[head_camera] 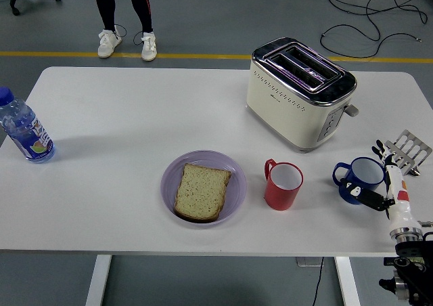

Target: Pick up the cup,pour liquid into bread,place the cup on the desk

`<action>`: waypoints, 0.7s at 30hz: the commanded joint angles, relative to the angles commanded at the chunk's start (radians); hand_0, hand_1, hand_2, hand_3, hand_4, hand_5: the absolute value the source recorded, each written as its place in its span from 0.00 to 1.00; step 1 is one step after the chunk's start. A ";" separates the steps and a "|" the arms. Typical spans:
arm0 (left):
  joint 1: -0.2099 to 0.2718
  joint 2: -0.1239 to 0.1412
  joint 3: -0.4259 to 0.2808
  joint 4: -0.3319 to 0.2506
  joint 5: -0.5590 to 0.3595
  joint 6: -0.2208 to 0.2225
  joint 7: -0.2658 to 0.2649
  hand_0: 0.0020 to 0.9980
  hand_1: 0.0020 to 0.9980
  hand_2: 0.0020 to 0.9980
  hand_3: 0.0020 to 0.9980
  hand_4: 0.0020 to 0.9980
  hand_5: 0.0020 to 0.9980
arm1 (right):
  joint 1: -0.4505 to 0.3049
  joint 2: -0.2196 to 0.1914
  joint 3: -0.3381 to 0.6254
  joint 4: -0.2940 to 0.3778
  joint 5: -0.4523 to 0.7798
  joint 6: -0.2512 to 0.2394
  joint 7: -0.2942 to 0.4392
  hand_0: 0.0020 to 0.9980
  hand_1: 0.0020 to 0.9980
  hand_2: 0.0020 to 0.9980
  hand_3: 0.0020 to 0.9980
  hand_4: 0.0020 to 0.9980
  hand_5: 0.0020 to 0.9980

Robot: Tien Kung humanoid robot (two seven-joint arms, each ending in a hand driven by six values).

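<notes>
Fingers (371, 199) touch blue cup (360, 178) on white table (122, 123).

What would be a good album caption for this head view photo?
Right robot hand touches a blue cup beside a red cup, with bread waiting on a purple plate.

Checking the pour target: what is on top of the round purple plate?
One slice of bread lies flat on the purple plate, covering its middle; the plate surface beneath the slice is hidden. Nothing else sits there.
</notes>
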 joint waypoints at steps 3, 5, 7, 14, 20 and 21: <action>-0.001 0.000 0.002 0.000 -0.001 0.000 0.000 0.66 0.69 0.71 0.59 0.31 0.87 | 0.007 0.004 -0.001 -0.009 -0.004 -0.010 -0.005 0.87 0.81 0.96 1.00 0.94 0.00; -0.001 0.000 0.002 0.000 -0.001 0.000 0.000 0.66 0.69 0.71 0.59 0.31 0.87 | 0.010 0.006 0.000 -0.014 -0.005 -0.013 -0.007 0.87 0.81 0.96 1.00 0.94 0.00; -0.002 0.000 0.003 0.000 0.000 0.000 0.001 0.66 0.69 0.71 0.59 0.31 0.87 | 0.009 0.005 0.002 -0.013 -0.007 -0.014 -0.009 0.87 0.80 0.96 1.00 0.94 0.00; -0.001 0.000 -0.002 0.000 0.005 -0.001 0.001 0.66 0.69 0.71 0.59 0.31 0.87 | 0.005 0.001 0.008 -0.002 -0.007 -0.023 -0.006 0.86 0.80 0.95 1.00 0.94 0.00; -0.003 0.000 0.004 0.000 0.000 -0.001 0.002 0.66 0.69 0.71 0.59 0.31 0.87 | 0.005 0.001 -0.005 0.005 -0.001 -0.047 -0.001 0.83 0.79 0.94 1.00 0.94 0.00; -0.003 0.000 0.004 0.000 -0.002 0.000 0.001 0.66 0.69 0.71 0.59 0.31 0.87 | 0.006 0.002 -0.008 0.004 0.000 -0.052 -0.002 0.83 0.79 0.94 1.00 0.94 0.00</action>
